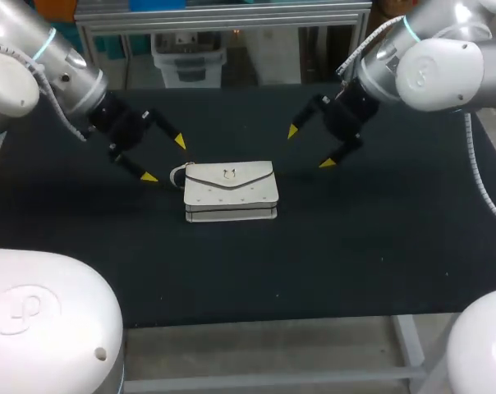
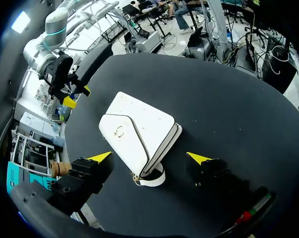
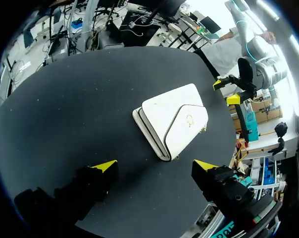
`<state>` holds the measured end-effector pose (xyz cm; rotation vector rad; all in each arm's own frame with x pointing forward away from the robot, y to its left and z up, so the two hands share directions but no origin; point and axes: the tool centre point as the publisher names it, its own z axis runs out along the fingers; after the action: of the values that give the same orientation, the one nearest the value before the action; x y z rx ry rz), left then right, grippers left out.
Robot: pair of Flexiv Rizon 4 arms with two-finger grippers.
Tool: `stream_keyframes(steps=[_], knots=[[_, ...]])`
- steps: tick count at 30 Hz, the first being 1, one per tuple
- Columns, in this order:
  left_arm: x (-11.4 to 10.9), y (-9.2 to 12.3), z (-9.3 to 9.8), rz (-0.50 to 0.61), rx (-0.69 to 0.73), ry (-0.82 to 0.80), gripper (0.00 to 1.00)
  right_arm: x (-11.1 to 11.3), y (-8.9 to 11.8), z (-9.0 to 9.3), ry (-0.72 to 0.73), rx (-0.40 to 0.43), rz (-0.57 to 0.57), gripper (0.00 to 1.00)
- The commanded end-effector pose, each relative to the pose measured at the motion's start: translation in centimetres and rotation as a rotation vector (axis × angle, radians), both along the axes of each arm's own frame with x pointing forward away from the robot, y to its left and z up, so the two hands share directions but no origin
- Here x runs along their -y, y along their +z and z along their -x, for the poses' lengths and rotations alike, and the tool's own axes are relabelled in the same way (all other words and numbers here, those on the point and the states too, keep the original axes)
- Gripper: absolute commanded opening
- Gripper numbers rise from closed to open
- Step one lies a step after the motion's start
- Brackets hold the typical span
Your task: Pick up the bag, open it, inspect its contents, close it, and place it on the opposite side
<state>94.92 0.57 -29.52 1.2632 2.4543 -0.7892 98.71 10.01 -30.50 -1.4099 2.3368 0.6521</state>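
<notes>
White bag [image 1: 231, 190] flat on the middle of the black desk [image 1: 355, 246], flap closed, small strap loop at its left end. Left claw [image 1: 164, 159] just beside that end, right claw [image 1: 309, 147] near the other end, both wide open, empty, touching nothing. Apparently at the first step: pick-up not yet begun. Next probably calls for closing one claw on the bag or its loop, leaving the other free for the flap.

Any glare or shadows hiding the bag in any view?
Head view: bag evenly lit, no glare, stands out on the dark table. Left wrist view: bag nearly washed-out white, clasp faint. Right wrist view: bright glare beyond the table only; bag unobscured.
</notes>
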Motion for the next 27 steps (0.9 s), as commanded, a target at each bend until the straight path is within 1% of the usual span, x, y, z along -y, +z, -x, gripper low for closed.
stream_keyframes(steps=[1, 2, 3, 4, 6, 7, 8, 10, 11, 27], knots=[[-0.5, 0.5, -2.2, -0.194, -0.193, -0.023, 1.00, 0.4, 1.5, 0.1, -0.056, -0.066, 0.109, 1.00], [-1.0, 0.7, -2.5, -0.250, -0.211, 0.017, 1.00, 0.9, 1.9, 0.1, -0.081, -0.088, 0.130, 1.00], [-1.3, 0.9, -2.6, -0.264, -0.221, 0.035, 1.00, 1.1, 2.1, 0.1, -0.105, -0.097, 0.163, 1.00], [-1.7, 1.1, -2.8, -0.277, -0.234, 0.050, 1.00, 1.4, 2.4, 0.1, -0.114, -0.100, 0.155, 1.00], [-2.5, 1.5, -3.2, -0.316, -0.240, 0.111, 1.00, 1.8, 3.0, 0.1, -0.145, -0.115, 0.174, 1.00], [-2.8, 1.8, -3.3, -0.324, -0.243, 0.128, 1.00, 2.0, 3.3, 0.1, -0.150, -0.115, 0.159, 1.00], [-3.3, 2.2, -3.5, -0.389, -0.227, 0.189, 1.00, 2.2, 3.5, 0.1, -0.147, -0.121, 0.147, 1.00], [-3.3, 2.2, -3.5, -0.389, -0.227, 0.189, 1.00, 2.7, 4.0, 0.1, -0.169, -0.120, 0.155, 1.00], [-3.3, 2.2, -3.5, -0.389, -0.227, 0.189, 1.00, 3.1, 4.2, 0.1, -0.196, -0.122, 0.186, 1.00], [-3.3, 2.2, -3.5, -0.389, -0.227, 0.189, 1.00, 3.1, 4.2, 0.1, -0.196, -0.122, 0.186, 1.00]])
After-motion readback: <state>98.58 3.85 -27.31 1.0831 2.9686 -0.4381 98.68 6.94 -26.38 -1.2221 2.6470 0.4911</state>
